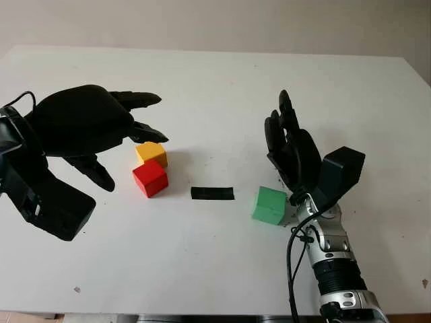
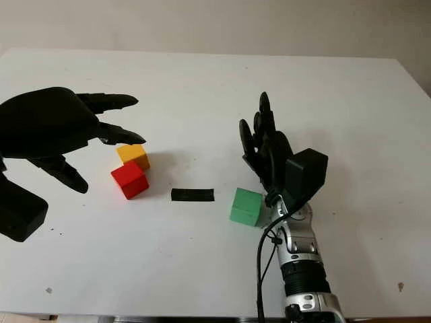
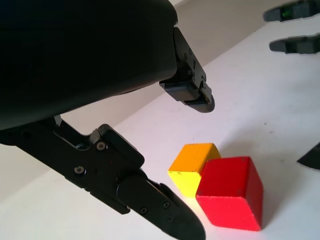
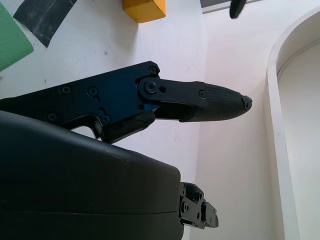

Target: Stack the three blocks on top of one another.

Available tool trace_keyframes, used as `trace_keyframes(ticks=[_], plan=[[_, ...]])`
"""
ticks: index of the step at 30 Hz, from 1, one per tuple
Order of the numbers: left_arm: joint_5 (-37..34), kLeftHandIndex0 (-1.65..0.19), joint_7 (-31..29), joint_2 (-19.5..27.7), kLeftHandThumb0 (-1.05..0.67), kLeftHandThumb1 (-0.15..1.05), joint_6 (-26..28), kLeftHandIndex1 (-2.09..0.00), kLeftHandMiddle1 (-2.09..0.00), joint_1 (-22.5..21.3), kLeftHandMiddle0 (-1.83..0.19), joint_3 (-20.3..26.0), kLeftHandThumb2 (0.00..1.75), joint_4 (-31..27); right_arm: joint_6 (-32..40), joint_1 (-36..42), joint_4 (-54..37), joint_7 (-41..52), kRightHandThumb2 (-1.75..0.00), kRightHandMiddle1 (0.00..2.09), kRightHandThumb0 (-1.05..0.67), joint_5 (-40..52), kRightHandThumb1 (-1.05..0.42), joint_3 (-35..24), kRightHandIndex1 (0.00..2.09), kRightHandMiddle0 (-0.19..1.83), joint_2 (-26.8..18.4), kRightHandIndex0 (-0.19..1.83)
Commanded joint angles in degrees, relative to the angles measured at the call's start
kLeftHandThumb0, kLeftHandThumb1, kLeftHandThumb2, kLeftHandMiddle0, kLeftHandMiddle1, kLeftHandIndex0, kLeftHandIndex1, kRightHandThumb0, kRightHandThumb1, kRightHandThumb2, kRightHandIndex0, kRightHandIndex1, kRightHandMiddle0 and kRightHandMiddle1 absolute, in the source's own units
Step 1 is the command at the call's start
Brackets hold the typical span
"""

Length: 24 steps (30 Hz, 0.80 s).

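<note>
A red block (image 1: pixel 150 178) sits on the white table (image 1: pixel 215 81), touching an orange block (image 1: pixel 152 153) just behind it. A green block (image 1: pixel 270 205) lies apart to the right, past a strip of black tape (image 1: pixel 213 193). My left hand (image 1: pixel 108 134) hovers open above and to the left of the red and orange pair, holding nothing. My right hand (image 1: pixel 291 145) stands open just behind and to the right of the green block. In the left wrist view the red block (image 3: pixel 231 192) and orange block (image 3: pixel 192 167) lie below the fingers (image 3: pixel 187 87).
The table's front edge (image 1: pixel 202 315) runs near the bottom. A black cable (image 1: pixel 293 262) loops beside the right forearm. A pale wall lies beyond the table's far edge.
</note>
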Motion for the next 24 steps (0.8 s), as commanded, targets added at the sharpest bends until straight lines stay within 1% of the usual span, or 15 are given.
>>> trace_keyframes(ticks=[1, 5, 8, 13, 20, 24], plan=[[3.1, -0.47, 3.3, 0.0, -0.71, 0.73, -1.8, -0.04, -0.03, -1.7, -0.02, -1.0, 0.06, 0.7, -0.6, -0.4, -0.4, -0.1, -0.5, 0.0, -0.77, -0.2, -1.05, 0.1, 0.0, -0.19, -0.2, -0.19], [7.1, -0.49, 9.2, -1.0, -0.69, 0.72, -4.6, -0.05, -0.05, -2.1, -0.04, -2.7, 0.05, 2.6, -1.1, -0.3, -0.3, 0.0, -0.51, 0.0, -0.78, -0.1, -1.05, 0.1, 0.0, -0.19, -0.3, -0.19], [8.8, -0.51, 11.3, -1.3, -0.68, 0.71, -5.4, -0.06, -0.05, -2.3, -0.03, -3.7, 0.05, 3.2, -1.1, -0.2, -0.3, 0.0, -0.51, 0.0, -0.77, -0.1, -1.05, 0.1, 0.0, -0.19, -0.3, -0.19], [12.0, -0.5, 12.4, -1.8, -0.69, 0.72, -5.9, -0.05, -0.05, -2.3, -0.02, -5.8, 0.06, 3.2, -0.5, -0.3, -0.2, 0.0, -0.5, 0.0, -0.78, 0.2, -1.05, 0.1, 0.0, -0.19, -0.1, -0.19], [10.1, -0.53, 9.9, -3.4, -0.67, 0.74, -4.8, -0.06, -0.05, -1.2, -0.03, -7.3, 0.06, 3.4, -0.5, 0.2, -0.9, -0.1, -0.5, 0.0, -0.77, 0.0, -1.05, 0.3, 0.0, -0.19, -0.2, -0.19], [10.1, -0.54, 10.1, -3.6, -0.65, 0.75, -5.2, -0.07, -0.05, -0.9, -0.03, -7.4, 0.06, 3.9, -0.4, 0.5, -1.2, 0.4, -0.5, 0.0, -0.76, 0.5, -1.05, 0.1, 0.0, -0.19, -0.2, -0.19]])
